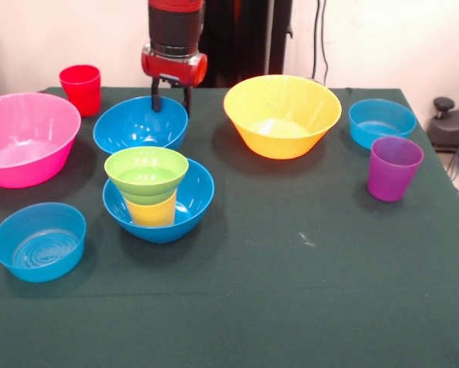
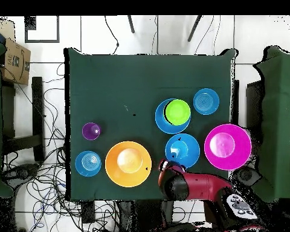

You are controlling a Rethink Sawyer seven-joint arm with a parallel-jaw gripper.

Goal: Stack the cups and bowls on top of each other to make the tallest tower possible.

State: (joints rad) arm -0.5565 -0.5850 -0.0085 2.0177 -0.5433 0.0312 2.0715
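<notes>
Front cam faces robot; overhead top-down.

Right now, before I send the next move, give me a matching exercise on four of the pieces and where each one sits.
Things:
1. green bowl
2. purple cup
3. red cup
4. gripper

Places:
A. alone on the cloth, near the small light-blue bowl
B. by the far edge, beside the pink bowl
C. on the yellow cup, inside a deep blue bowl
D. over the far rim of the other deep blue bowl

Pairs: 1-C, 2-A, 3-B, 4-D
</notes>
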